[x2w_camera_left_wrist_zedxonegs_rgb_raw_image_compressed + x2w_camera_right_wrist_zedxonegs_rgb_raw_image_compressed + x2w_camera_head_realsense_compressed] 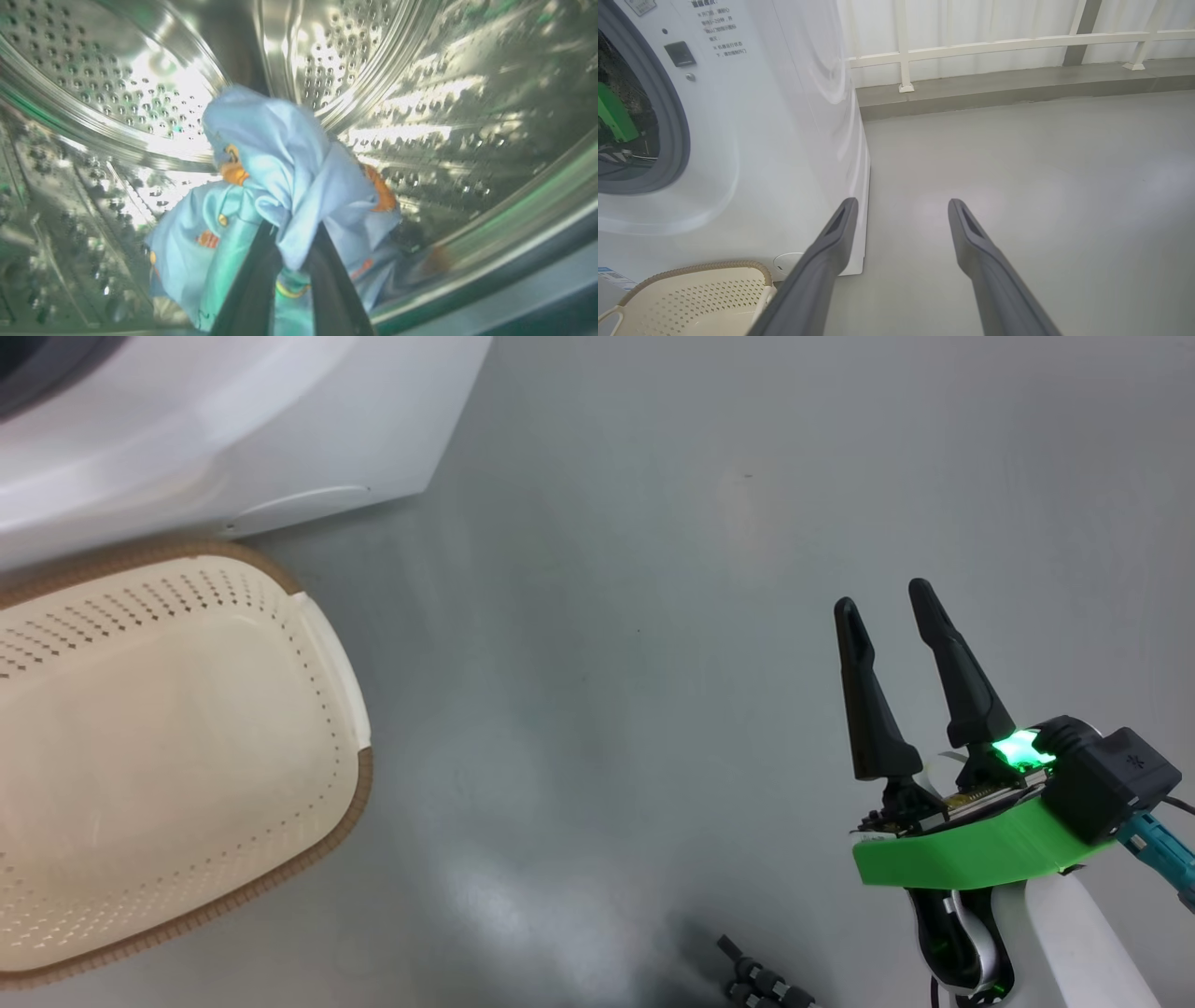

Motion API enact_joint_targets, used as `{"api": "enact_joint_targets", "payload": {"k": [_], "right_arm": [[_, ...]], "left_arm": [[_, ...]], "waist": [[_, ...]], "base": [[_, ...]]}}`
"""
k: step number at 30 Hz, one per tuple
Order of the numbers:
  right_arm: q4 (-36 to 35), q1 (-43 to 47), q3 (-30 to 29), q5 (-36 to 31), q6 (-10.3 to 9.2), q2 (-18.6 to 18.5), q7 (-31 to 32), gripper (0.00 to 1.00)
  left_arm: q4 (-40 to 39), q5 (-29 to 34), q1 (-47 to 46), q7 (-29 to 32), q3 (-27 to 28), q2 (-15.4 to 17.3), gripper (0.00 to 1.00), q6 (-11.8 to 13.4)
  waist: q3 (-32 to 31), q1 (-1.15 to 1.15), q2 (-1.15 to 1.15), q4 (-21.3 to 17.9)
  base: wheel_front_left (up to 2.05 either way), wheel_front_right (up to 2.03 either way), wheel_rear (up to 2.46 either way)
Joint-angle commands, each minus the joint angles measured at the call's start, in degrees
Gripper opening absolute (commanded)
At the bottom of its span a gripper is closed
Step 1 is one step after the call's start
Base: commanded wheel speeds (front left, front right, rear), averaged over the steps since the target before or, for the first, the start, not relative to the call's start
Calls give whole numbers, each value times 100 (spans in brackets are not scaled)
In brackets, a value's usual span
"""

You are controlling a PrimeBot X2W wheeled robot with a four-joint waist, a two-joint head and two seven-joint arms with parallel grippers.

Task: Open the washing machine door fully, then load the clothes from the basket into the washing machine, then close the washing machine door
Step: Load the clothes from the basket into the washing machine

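Head view: washer (187, 439) at 11 o'clock, basket (187, 607) at 9, just beside the washer's front, on the grey floor (653, 616). We have the left gripper (294, 235) inside the drum (420, 116), jaws nearly together, pinching the clothes (289, 154). That's blue fabric with orange bears, bunched over the fingertips and hanging toward 7 o'clock in the left wrist view, perforated steel all round. Right gripper (882, 597) sits at 4 o'clock in head view, well apart from the basket, jaws spread wide over the floor.
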Motion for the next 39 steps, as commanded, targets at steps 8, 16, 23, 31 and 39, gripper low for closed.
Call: {"api": "enact_joint_targets", "payload": {"k": [8,16,23,31,39], "right_arm": [[-109,-58,92,48,25,-67,-45,100],[-106,-52,30,-10,25,-67,-45,100],[-132,-60,-57,-129,25,-67,-45,100],[-117,-56,-149,-301,25,-66,-45,100],[-80,16,-196,-410,25,-103,-45,100]], "left_arm": [[149,-53,-152,740,-58,203,100,14],[169,-354,34,108,86,64,100,-50],[-113,-677,514,-515,318,-96,100,-29],[-1794,-824,1596,-536,625,-336,100,49],[-2674,-734,2488,-537,830,-579,100,81]], "waist": [[-90,0,0,48],[-209,0,0,136],[-367,0,0,281],[-616,0,0,452],[-957,0,0,579]], "base": [[0,0,0],[0,0,0],[0,0,0],[0,0,0],[0,0,0]]}}
